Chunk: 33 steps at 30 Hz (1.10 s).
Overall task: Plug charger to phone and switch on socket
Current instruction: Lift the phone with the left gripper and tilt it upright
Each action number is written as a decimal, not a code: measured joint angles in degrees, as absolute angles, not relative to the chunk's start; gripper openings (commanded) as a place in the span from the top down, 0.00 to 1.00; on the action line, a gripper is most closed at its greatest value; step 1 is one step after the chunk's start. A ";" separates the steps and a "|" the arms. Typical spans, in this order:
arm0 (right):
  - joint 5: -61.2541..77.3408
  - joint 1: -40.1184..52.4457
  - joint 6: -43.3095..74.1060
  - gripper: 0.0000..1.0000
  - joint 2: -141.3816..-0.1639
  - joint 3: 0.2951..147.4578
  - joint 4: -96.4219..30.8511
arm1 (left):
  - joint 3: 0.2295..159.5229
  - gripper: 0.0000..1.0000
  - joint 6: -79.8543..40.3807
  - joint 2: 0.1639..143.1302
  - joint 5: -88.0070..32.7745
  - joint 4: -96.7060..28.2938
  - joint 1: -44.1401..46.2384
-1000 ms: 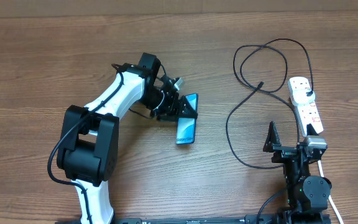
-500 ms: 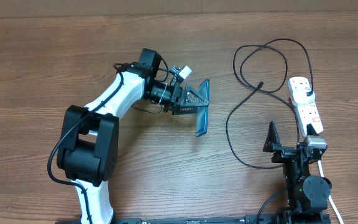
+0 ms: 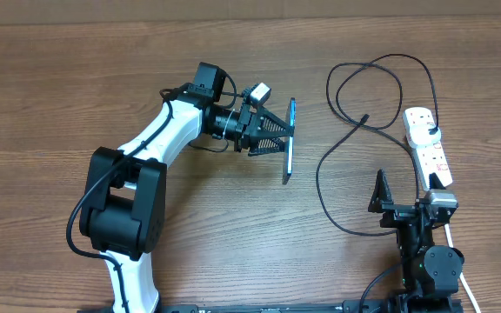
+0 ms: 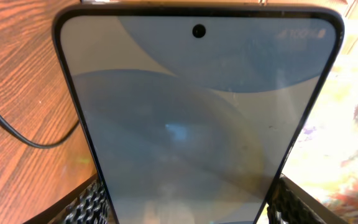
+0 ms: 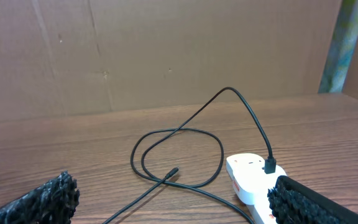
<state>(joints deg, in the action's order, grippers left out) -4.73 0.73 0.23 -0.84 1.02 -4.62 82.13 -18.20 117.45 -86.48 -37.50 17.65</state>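
The left pincer (image 3: 282,139) is closed on the phone (image 4: 191,137), held on edge above the desk (image 3: 50,87); the right pincer (image 5: 173,186) stands open, empty, near the socket (image 3: 428,143). The charger (image 3: 364,119) lies looped between them.

A: Checked the surface?
B: Yes. Logged a brown wood-grain table (image 3: 59,87).
A: Found what lying on it?
B: Recorded the charger (image 3: 318,183) sprawled in loose loops over the right half, with its plug tip (image 3: 365,117) free beside a crossing of the loops. Noted the white socket (image 3: 429,152) flat near the right edge, with a black plug (image 3: 434,130) seated toward the far end.
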 measured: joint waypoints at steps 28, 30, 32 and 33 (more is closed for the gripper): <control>-4.73 0.73 0.23 0.00 -0.84 1.02 -4.56 | 82.13 0.77 -45.17 117.45 -87.07 -26.96 16.08; -4.75 0.71 0.23 0.00 -0.84 1.02 -4.58 | 82.13 0.77 -45.60 117.45 -87.07 -26.96 16.08; -4.73 0.73 0.21 0.00 -0.84 1.02 -4.58 | 82.13 0.77 -46.02 117.45 -87.07 -26.98 16.08; -4.73 0.73 0.23 0.00 -0.84 1.02 -4.58 | 82.13 0.77 -46.19 117.45 -87.05 -26.98 16.08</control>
<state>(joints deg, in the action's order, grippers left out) -4.73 0.73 0.23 -0.84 1.02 -4.58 82.13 -46.19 117.45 -87.05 -26.98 16.08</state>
